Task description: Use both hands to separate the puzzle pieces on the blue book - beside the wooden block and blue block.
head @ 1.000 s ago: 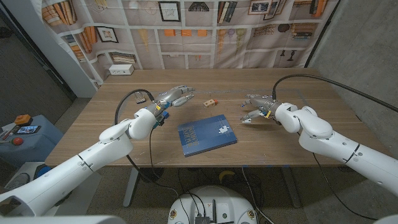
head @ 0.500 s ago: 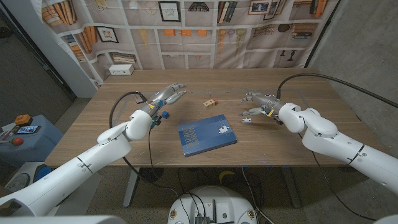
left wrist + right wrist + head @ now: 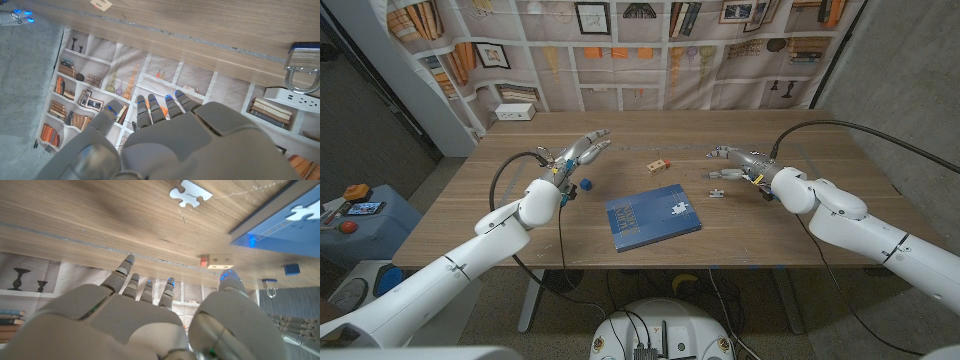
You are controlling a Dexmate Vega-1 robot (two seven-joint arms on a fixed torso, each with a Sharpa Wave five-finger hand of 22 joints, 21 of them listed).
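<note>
The blue book (image 3: 646,220) lies at the table's front middle with one white puzzle piece (image 3: 677,205) on its right part. A second white puzzle piece (image 3: 716,193) lies loose on the wood just right of the book, also seen as a piece (image 3: 190,193) in the right wrist view beside the book (image 3: 272,227). The wooden block (image 3: 658,165) sits behind the book, the blue block (image 3: 585,184) to its left. My left hand (image 3: 582,150) hovers open behind the blue block. My right hand (image 3: 732,160) is open, fingers spread, behind the loose piece.
A white power strip (image 3: 515,112) sits at the table's far left corner, with a metal padlock (image 3: 302,60) near it in the left wrist view. The wooden table (image 3: 800,215) stretches to the right of the book. A printed bookshelf backdrop hangs behind.
My left hand has drawn back and to the left, uncovering the blue block. My right hand has barely moved, still near the loose puzzle piece, which stays on the table.
</note>
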